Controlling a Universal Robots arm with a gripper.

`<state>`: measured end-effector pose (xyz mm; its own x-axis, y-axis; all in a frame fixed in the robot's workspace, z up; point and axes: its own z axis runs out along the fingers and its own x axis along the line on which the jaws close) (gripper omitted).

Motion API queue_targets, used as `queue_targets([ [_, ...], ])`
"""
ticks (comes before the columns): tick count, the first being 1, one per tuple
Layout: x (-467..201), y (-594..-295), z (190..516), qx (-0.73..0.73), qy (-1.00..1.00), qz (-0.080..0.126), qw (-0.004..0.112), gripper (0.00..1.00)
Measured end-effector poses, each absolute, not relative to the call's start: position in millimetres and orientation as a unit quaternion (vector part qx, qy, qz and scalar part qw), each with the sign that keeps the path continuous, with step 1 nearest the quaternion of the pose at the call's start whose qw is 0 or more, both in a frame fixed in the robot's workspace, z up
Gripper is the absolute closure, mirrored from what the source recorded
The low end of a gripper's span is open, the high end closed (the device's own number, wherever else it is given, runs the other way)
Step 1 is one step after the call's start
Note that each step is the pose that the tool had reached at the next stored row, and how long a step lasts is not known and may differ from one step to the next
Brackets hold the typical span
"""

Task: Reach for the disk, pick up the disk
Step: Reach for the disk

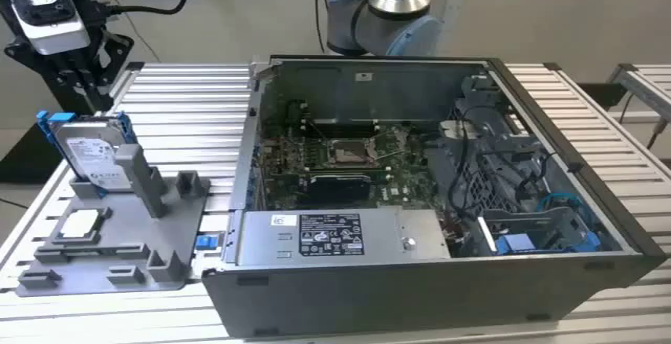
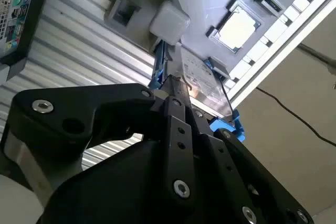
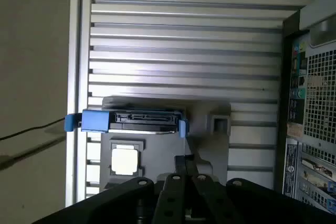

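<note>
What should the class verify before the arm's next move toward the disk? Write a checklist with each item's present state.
1. Upright stance of the disk in the grey holder: ok.
2. Nothing lying on the disk's upper edge: ok.
3. Exterior view: the pincer above the disk, apart from it: ok.
4. Line-up of pincer and disk: cannot tell.
5. The chip lying clear of the disk: ok.
6. Hold on the disk: not ok, none yet.
</note>
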<state>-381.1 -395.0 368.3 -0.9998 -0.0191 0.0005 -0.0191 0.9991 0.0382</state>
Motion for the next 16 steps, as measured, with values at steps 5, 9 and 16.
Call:
queue_targets([
  [5,-381.1,-394.9,368.3,0.01,-1.0,-0.019,0.0,1.0],
  [9,-380.2,-394.9,368.3,0.01,-1.0,-0.019,0.0,1.0],
  [16,-379.6,-394.9,368.3,0.01,-1.0,-0.019,0.0,1.0],
])
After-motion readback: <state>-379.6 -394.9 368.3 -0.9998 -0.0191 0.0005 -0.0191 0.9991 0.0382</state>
